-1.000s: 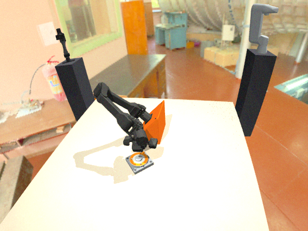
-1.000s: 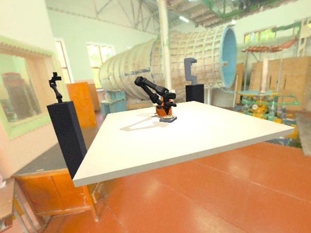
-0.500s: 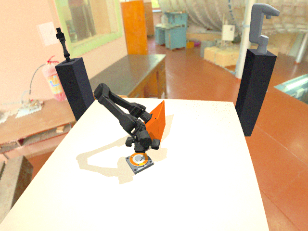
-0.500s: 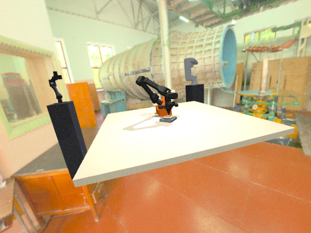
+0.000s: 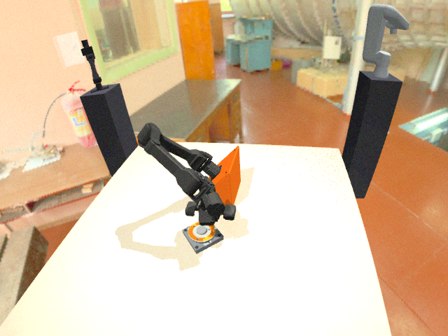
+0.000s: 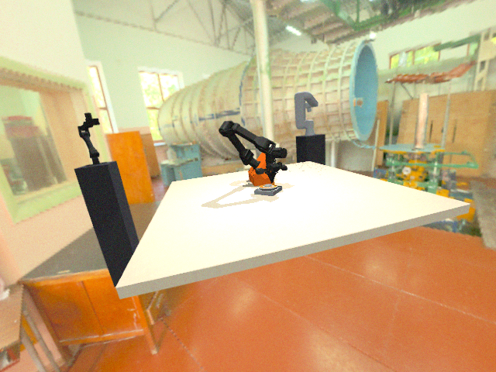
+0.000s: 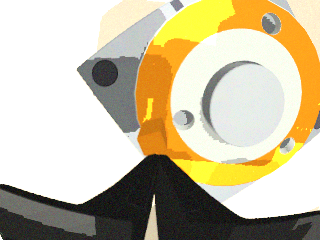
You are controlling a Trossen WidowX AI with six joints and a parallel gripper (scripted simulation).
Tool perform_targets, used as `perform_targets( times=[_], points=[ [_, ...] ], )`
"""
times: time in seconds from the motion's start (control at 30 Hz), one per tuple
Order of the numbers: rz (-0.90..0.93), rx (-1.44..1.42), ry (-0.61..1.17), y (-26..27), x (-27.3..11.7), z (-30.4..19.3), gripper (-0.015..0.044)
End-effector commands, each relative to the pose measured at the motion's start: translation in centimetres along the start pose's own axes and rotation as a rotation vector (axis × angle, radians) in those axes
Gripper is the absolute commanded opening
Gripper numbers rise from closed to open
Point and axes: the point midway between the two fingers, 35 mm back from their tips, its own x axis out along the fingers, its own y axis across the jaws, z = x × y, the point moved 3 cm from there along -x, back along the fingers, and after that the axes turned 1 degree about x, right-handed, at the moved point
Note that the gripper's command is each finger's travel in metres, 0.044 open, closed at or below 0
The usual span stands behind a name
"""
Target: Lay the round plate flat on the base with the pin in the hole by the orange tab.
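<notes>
I see an orange wedge block (image 5: 228, 176) standing on my white table (image 5: 289, 234), flanked by two dark pillars (image 5: 108, 126) carrying small robot arms.

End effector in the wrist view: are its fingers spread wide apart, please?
No, the end effector has its fingers closed together into a point, holding nothing.

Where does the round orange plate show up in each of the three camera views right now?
Top: round plate just below picture centre, under the shut pincer, on the grey base.
Exterior: a thin orange sliver slightly above centre, in front of the arm.
Wrist: fills the upper right, closed pincer tips at its lower-left rim.
Shared landmark: the grey base.
</notes>
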Motion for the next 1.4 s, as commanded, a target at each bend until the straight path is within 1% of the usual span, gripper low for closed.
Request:
perform_targets(
  times=[0.0,0.7,1.37],
  points=[
    [0.004,0.008,-0.003,0.5,0.0,0.6,0.0000],
    [0.005,0.008,-0.003,1.3,-0.5,2.9,0.0000],
    [0.005,0.009,-0.004,1.0,-0.7,5.5,0.0000]
  ],
)
